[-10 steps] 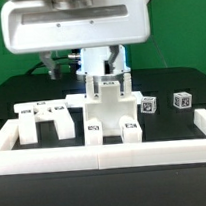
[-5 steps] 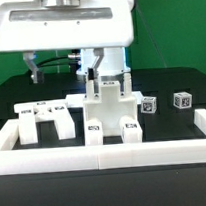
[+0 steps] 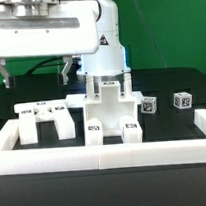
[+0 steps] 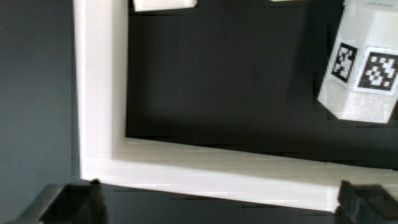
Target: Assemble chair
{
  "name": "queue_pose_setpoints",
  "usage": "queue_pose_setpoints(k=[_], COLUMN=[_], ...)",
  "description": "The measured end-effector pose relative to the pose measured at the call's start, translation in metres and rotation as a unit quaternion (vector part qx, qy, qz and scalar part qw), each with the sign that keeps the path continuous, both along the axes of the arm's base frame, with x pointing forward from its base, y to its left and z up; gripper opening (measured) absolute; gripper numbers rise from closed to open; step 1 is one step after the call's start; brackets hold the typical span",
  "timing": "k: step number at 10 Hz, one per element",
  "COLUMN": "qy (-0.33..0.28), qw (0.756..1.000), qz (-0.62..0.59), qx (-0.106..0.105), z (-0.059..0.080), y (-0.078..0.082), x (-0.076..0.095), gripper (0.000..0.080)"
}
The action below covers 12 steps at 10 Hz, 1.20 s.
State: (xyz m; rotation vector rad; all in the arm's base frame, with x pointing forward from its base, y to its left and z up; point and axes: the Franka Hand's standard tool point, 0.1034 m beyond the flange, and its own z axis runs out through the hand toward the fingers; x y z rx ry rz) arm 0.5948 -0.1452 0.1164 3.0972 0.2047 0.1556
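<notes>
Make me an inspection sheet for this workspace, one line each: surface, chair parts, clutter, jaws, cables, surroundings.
surface: black table, framed at the front and sides by a low white border rail.
job's things: partly built chair assembly standing mid-table; a flat part with tags lies apart on the exterior view's left; two small tagged blocks on its right, apart from each other.
clutter: nothing seen.
jaws: wide open, nothing between them, raised above the table toward the exterior view's left.
cables: a dark cable runs below the wrist housing toward the arm.
surroundings: plain green backdrop.
</notes>
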Motion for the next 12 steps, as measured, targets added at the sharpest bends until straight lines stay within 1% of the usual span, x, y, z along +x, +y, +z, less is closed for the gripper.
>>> queue_pose_setpoints(k=[2, 3, 4, 5, 6, 7, 10, 11, 12], qy=[0.000, 0.004, 0.016, 0.021, 0.027, 0.029, 0.029, 0.029, 0.032], qw=[1.000, 1.000, 0.997, 0.996, 0.994, 0.994, 0.994, 0.994, 0.995], qz=[0.000, 0.024, 0.070, 0.090, 0.107, 0.104, 0.104, 0.103, 0.096], qx=[0.000, -0.001, 0.005, 0.006, 0.008, 0.009, 0.009, 0.010, 0.018], z=[0.000, 0.000, -0.001, -0.002, -0.006, -0.008, -0.008, -0.009, -0.012], y=[0.000, -0.002, -0.008, -0.013, -0.013, -0.014, -0.013, -0.013, -0.007], x=[0.000, -0.003, -0.012, -0.018, -0.027, -0.031, -0.030, -0.032, -0.046], gripper=[0.0649, 0.0649, 0.0649, 0.0649, 0.0649, 0.0649, 0.0649, 0.0649, 0.0649])
